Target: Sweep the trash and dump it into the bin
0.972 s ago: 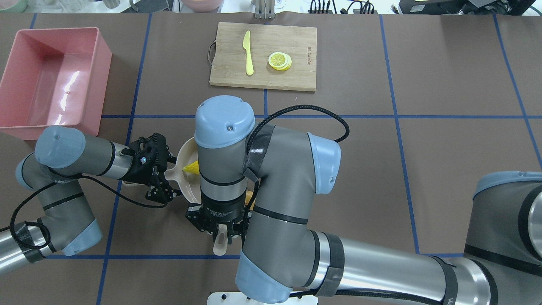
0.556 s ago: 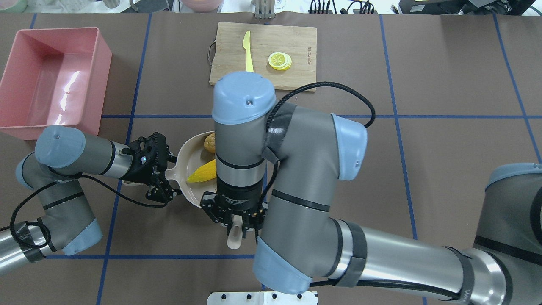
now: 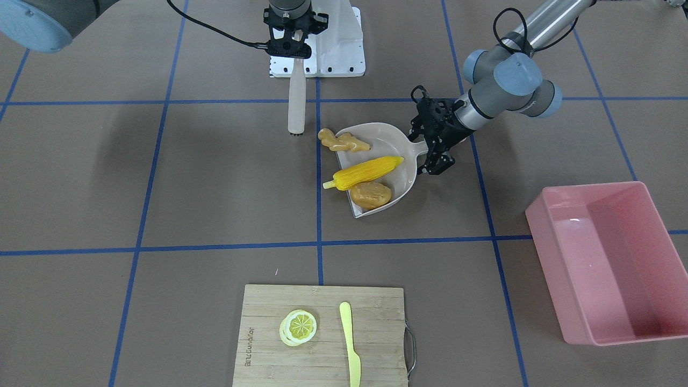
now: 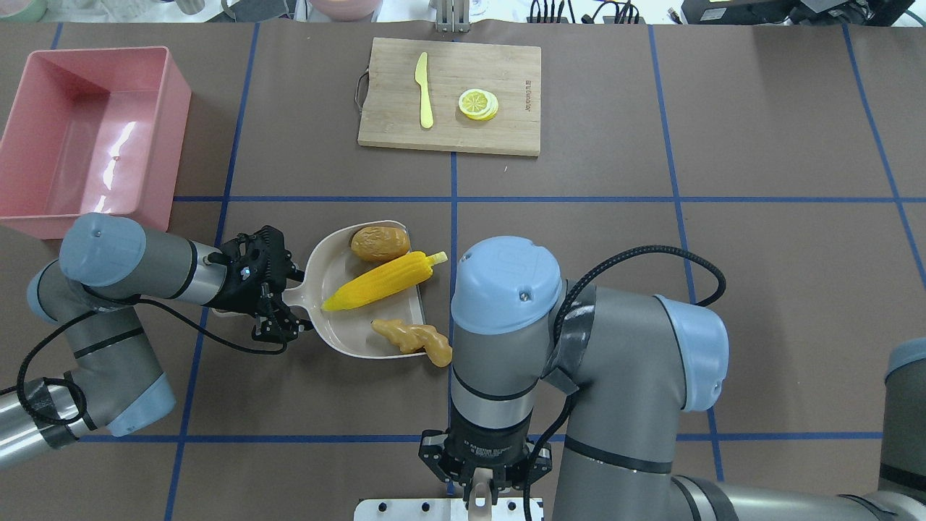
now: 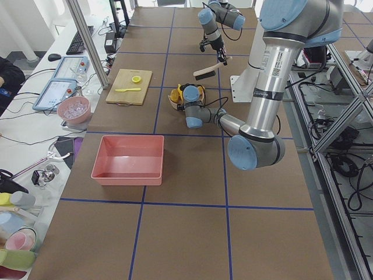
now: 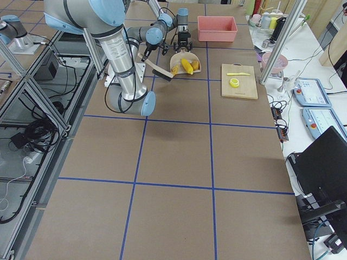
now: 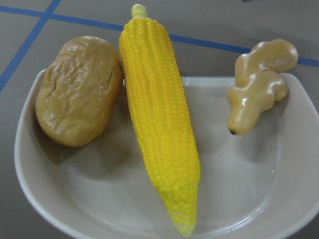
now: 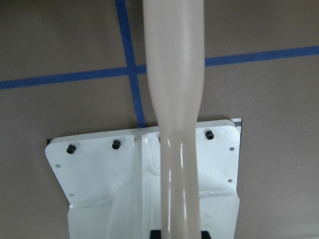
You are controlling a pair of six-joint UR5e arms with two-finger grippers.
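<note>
A beige dustpan (image 4: 336,325) lies on the table mid-left and also shows in the front view (image 3: 387,140). In it lie the yellow corn cob (image 4: 383,281) (image 7: 159,124) and the brown potato (image 4: 380,243) (image 7: 79,89). The tan ginger root (image 4: 412,339) (image 7: 256,87) lies across the pan's open lip, one end outside. My left gripper (image 4: 286,297) is open at the pan's handle. My right gripper (image 3: 293,45) is shut on a beige brush (image 3: 296,97), held near the robot's base, apart from the pan. The pink bin (image 4: 173,145) stands empty at the far left.
A wooden cutting board (image 4: 506,79) at the far middle holds a yellow knife (image 4: 424,90) and a lemon slice (image 4: 478,103). A white base plate (image 3: 333,48) lies under my right gripper. Blue tape lines cross the brown table.
My right arm has drawn back toward the robot's base with the brush, uncovering the dustpan. The ginger root now shows at the pan's lip. My left arm and the pan have stayed put.
</note>
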